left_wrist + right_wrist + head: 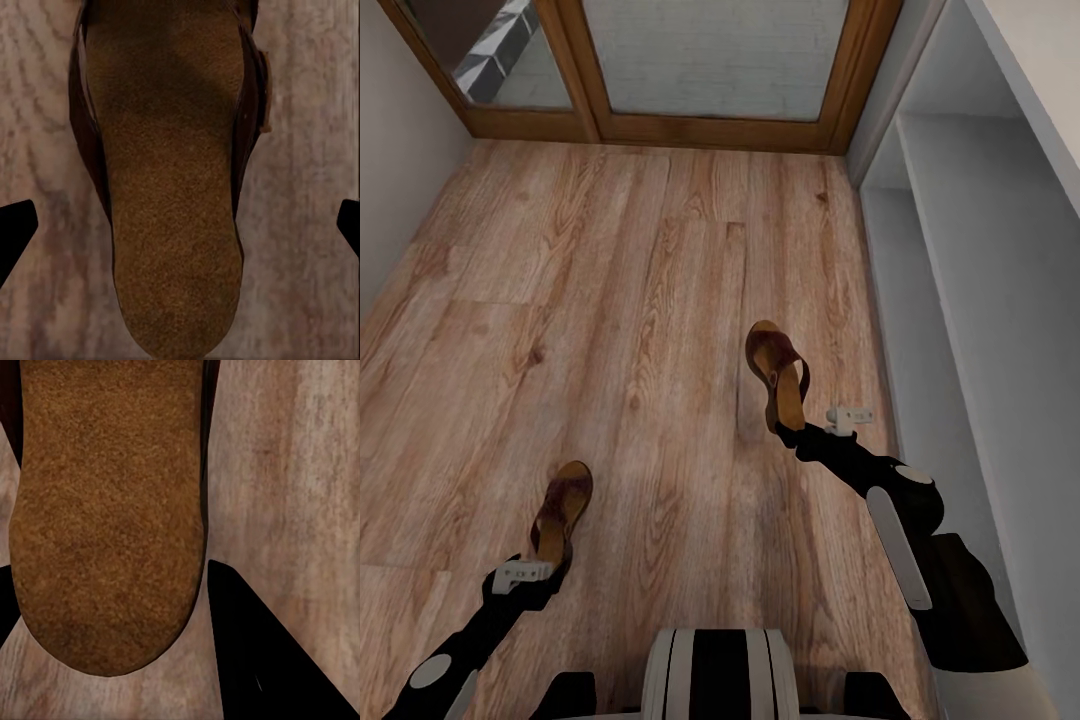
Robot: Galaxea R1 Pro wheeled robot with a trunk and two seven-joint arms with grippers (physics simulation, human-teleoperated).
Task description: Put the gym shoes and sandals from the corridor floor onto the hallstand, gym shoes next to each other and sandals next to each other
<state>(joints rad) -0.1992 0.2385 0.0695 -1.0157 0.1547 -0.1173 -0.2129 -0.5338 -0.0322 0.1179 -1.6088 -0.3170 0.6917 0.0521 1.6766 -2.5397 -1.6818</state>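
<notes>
My left jaws (pixel 545 560) sit at the heel end of the left sandal (pixel 561 510), which lies flat on the corridor floor (pixel 610 300) at about seven o'clock in my head view, its toe pointing toward twelve. In the left wrist view this sandal's tan footbed (pixel 176 217) runs straight down the middle between my two dark fingertips (pixel 15 232), which stand wide apart, one at each edge, with bare planks between each tip and the sandal. The jaws are wide and touch nothing that I can see.

My right jaws (pixel 790 428) are at the heel of the right sandal (pixel 778 370), which shows at about three o'clock from the centre of the head view, toe toward eleven and close to the white hallstand (pixel 960 330) running along the right side. It seems tilted, heel raised toward my jaws, though I cannot tell whether it is clear of the floor. In the right wrist view the heel of the footbed (pixel 109 532) lies between my fingers, one dark finger (pixel 262 660) pressed right against its edge and the other just showing at the opposite side. These jaws are narrow, closed on the sandal's heel.

The two sandals are well apart from each other.
</notes>
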